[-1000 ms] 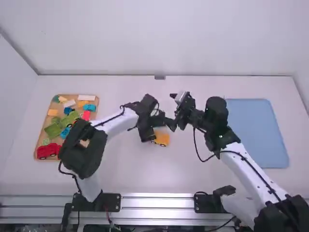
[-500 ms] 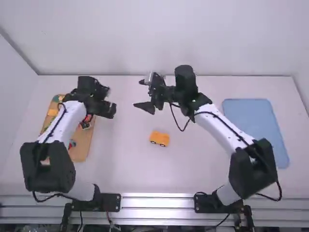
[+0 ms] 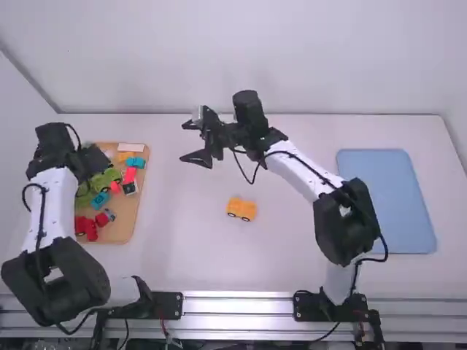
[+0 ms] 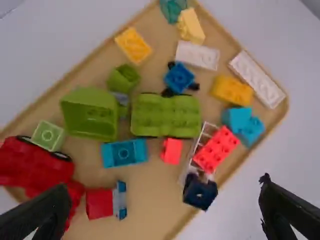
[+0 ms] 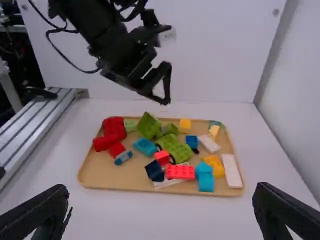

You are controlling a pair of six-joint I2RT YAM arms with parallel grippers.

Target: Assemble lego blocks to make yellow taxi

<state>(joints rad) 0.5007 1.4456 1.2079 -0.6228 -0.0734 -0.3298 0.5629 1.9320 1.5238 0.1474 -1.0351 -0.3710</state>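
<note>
The yellow car [image 3: 241,209] sits on the table just below the middle of the frame. The left gripper [image 3: 93,159] is over the block tray [image 3: 130,211] at the left, fingers spread wide. The right gripper [image 3: 188,142] is above and left of the car, its fingers spread too.

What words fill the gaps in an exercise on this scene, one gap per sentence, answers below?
1. The car stands on the white ____.
2. The block tray lies to the ____ of the car.
3. The left gripper stands ____, not shut.
4. The mat is coloured ____.

table; left; open; blue
</note>
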